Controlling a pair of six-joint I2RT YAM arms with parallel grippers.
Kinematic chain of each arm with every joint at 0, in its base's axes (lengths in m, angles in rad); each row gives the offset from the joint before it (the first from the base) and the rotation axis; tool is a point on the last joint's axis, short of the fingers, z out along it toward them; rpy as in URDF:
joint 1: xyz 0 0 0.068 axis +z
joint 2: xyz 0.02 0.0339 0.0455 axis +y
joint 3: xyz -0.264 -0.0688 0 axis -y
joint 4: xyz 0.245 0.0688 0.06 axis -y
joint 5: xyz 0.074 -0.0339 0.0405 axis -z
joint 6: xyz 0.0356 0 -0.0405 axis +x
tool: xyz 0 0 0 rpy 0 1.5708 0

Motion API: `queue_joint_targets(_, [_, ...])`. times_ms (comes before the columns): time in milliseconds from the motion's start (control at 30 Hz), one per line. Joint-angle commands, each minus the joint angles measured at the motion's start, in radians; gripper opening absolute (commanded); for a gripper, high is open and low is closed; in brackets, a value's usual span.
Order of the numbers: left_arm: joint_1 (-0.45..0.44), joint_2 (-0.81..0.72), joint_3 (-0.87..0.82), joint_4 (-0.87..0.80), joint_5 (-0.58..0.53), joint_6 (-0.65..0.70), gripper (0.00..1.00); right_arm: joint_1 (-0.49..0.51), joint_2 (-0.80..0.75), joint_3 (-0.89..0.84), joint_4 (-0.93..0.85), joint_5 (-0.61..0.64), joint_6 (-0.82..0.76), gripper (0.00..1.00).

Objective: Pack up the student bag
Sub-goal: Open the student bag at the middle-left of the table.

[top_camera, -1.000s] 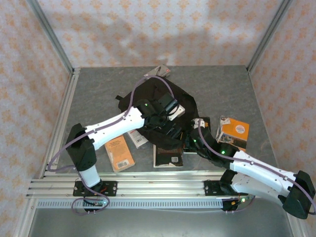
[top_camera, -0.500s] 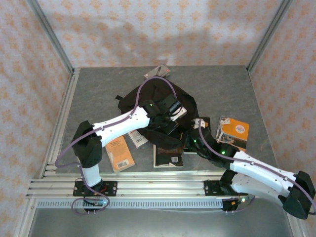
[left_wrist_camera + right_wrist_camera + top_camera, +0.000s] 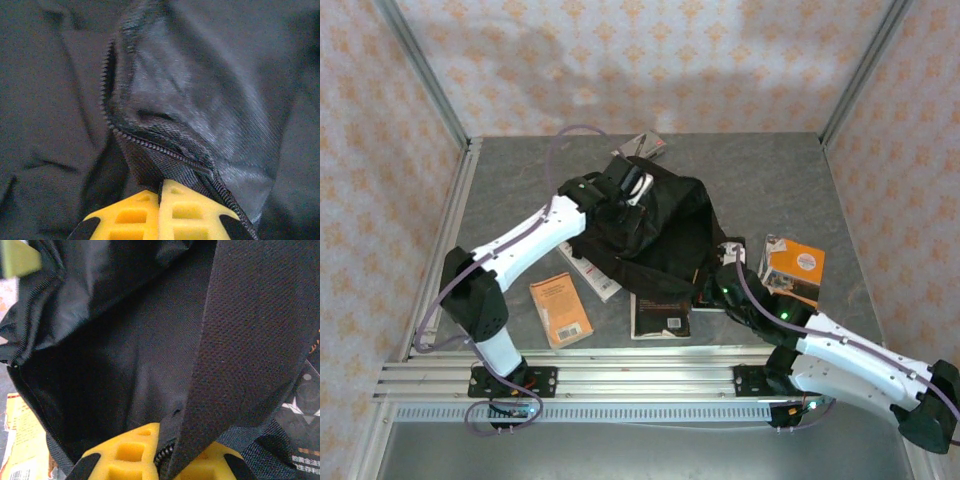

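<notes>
The student bag (image 3: 660, 225) is a black fabric backpack lying mid-table, stretched between my two arms. My left gripper (image 3: 628, 186) is at its far-left edge. In the left wrist view the yellow fingers (image 3: 135, 215) are shut on a fold of the bag (image 3: 210, 85) beside its zip (image 3: 160, 150). My right gripper (image 3: 716, 277) is at the bag's near-right edge. In the right wrist view it (image 3: 167, 452) is shut on the zip edge and a broad strap (image 3: 250, 335), with the bag's dark inside (image 3: 110, 365) open ahead.
An orange book (image 3: 560, 308), a white striped book (image 3: 590, 270) and a black book (image 3: 660, 315) lie near the bag's front edge. An orange-and-white book (image 3: 795, 265) lies at the right. A small book (image 3: 645, 145) sits behind the bag.
My left gripper shut on the bag's fabric and pulled it towards the back left, spreading the bag. The right gripper kept its hold at the near-right edge.
</notes>
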Motion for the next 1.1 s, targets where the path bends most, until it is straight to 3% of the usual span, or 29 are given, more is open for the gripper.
queue_joint_targets(0, [-0.001,-0.06,0.005,0.03,0.056,-0.059,0.0,-0.007,-0.03,0.033,-0.095,0.082,-0.018,0.22])
queue_joint_targets(100, [-0.002,-0.097,-0.011,0.056,0.104,-0.094,0.0,-0.006,-0.058,0.105,-0.171,0.165,-0.034,0.41])
queue_joint_targets(167, [-0.002,-0.111,-0.015,0.065,0.135,-0.113,0.0,-0.007,-0.078,0.157,-0.229,0.251,-0.045,0.45])
queue_joint_targets(200, [-0.002,-0.114,-0.014,0.066,0.152,-0.122,0.0,-0.006,-0.084,0.185,-0.258,0.301,-0.037,0.45])
queue_joint_targets(300, [-0.002,-0.118,-0.017,0.08,0.197,-0.157,0.0,-0.01,-0.077,0.221,-0.25,0.316,-0.067,0.25])
queue_joint_targets(400, [-0.002,-0.12,-0.015,0.106,0.264,-0.199,0.0,-0.017,-0.006,0.235,-0.202,0.25,-0.079,0.02])
queue_joint_targets(433, [-0.002,-0.122,-0.016,0.115,0.277,-0.214,0.0,-0.019,0.026,0.24,-0.189,0.245,-0.076,0.0])
queue_joint_targets(667, [-0.002,-0.149,-0.029,0.135,0.332,-0.255,0.0,-0.143,0.293,0.277,-0.002,0.066,0.006,0.0])
queue_joint_targets(900, [-0.003,-0.179,-0.037,0.148,0.434,-0.284,0.0,-0.373,0.531,0.321,0.262,-0.362,0.232,0.0])
queue_joint_targets(933, [-0.003,-0.171,-0.026,0.126,0.43,-0.284,0.05,-0.392,0.569,0.333,0.296,-0.419,0.256,0.0])
queue_joint_targets(1000, [-0.003,-0.151,0.0,0.074,0.393,-0.283,0.36,-0.41,0.627,0.355,0.328,-0.479,0.288,0.0])
queue_joint_targets(1067, [-0.003,-0.138,0.029,0.023,0.328,-0.286,0.54,-0.419,0.662,0.353,0.375,-0.501,0.322,0.0])
